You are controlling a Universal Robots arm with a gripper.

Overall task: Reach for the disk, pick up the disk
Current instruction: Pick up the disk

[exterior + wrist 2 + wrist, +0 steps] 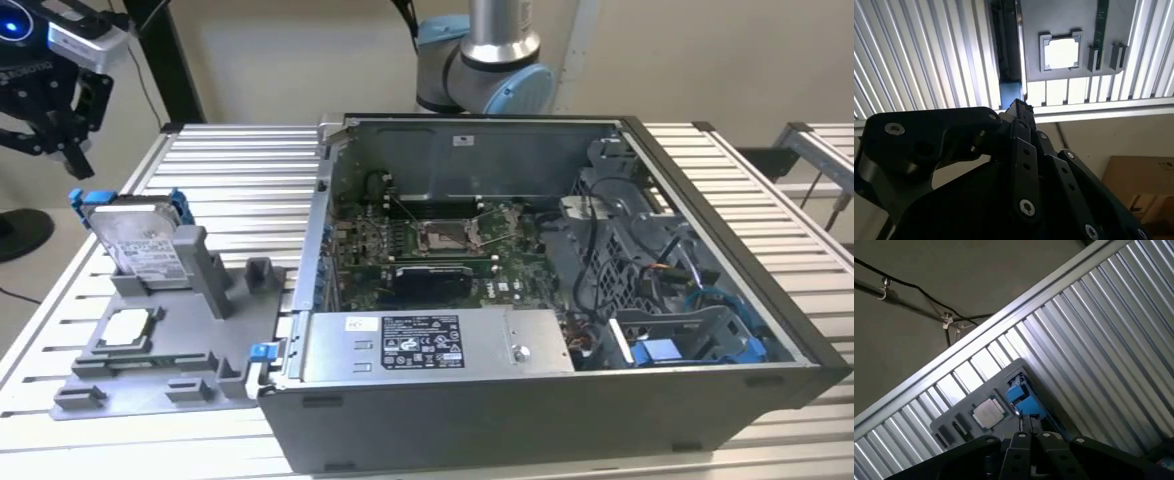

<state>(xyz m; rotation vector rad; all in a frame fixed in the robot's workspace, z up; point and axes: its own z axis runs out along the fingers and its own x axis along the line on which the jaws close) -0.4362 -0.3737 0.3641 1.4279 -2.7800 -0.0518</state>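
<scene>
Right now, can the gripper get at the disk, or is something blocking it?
Probably yes: the gripper hangs above the disk, which stands upright in the grey holder with its top edge bare, and nothing lies between them.

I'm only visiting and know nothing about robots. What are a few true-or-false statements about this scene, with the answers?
1. The gripper is holding the disk. False: it hangs apart from the disk, touching nothing.
2. The disk stands on edge in the grey holder. True.
3. The computer case is closed. False: it is open and the motherboard shows.
4. A small square chip lies flat in the grey holder. True.
5. The power supply lies on the table outside the case. False: it sits inside the computer case.
</scene>
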